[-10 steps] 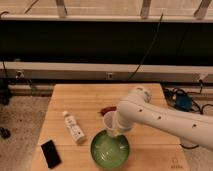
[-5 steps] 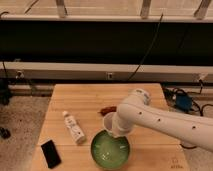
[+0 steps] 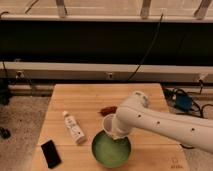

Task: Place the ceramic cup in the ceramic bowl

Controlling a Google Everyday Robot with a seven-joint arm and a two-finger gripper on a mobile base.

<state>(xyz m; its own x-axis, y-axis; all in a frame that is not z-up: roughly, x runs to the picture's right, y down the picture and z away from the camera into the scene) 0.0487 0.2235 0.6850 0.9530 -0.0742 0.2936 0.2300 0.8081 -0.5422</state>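
Note:
The ceramic cup is small and white, its mouth turned up and a little toward the camera. It hangs at the end of my white arm, just above the far rim of the ceramic bowl. The bowl is a large glossy green dish with a paler inside, standing near the front of the wooden table. My gripper is shut on the cup's right side, mostly hidden by the wrist. The bowl holds nothing that I can see.
A white bottle with a label lies left of the bowl. A black phone-like slab lies at the front left. A small red-brown object lies behind the cup. Cables and a blue object are on the floor at right.
The arm and the cup have shifted slightly down and toward the bowl; the bowl has also moved slightly to the right.

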